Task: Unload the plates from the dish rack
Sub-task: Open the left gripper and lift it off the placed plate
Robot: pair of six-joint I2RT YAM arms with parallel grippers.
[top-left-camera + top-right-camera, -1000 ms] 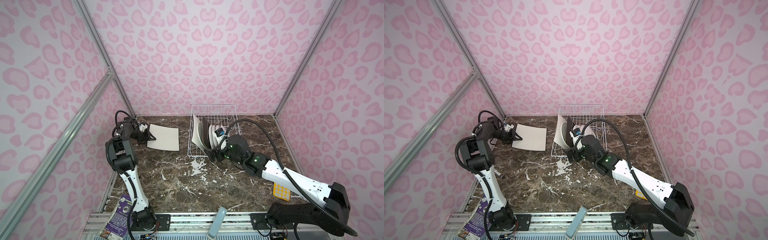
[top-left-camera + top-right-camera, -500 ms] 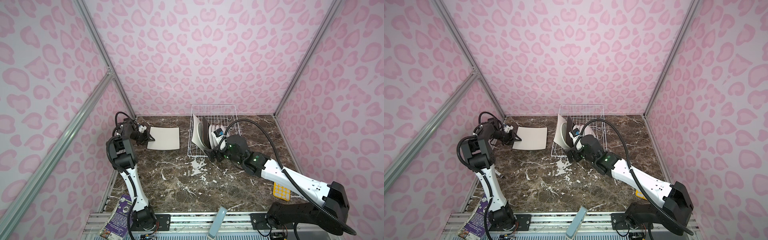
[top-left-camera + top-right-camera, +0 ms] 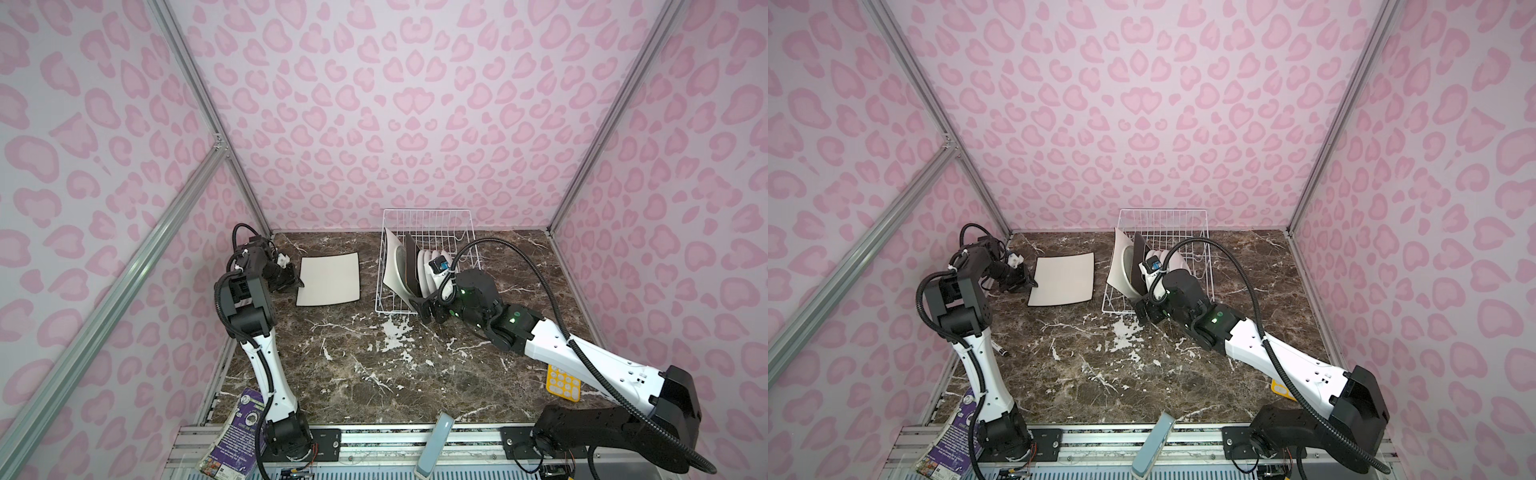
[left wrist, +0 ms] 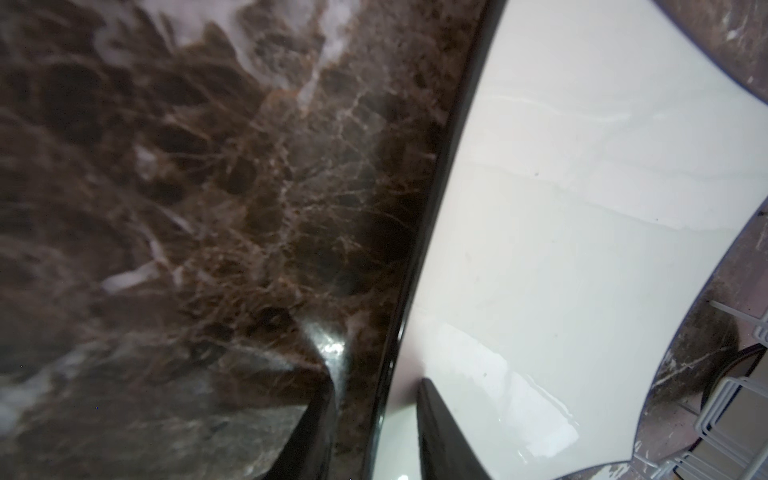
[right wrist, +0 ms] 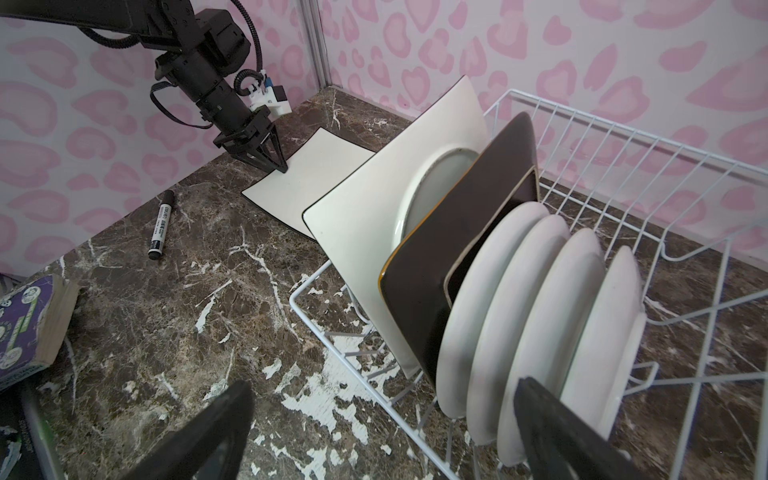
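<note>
Left wrist view: my left tool [image 4: 374,380] is slightly spread, its fingers straddling the left edge of a cream square plate [image 4: 561,249] that lies flat on the table [image 4: 187,208], left of the dish rack [image 3: 430,226]. My right tool [image 5: 384,384] is spread wide at the rack's near end, gripping nothing. In the rack stand on edge, left to right: a second cream square plate [image 5: 365,232], a round pale plate, dark brown plates [image 5: 440,257], several round white plates [image 5: 519,299]. The two tools are well apart.
</note>
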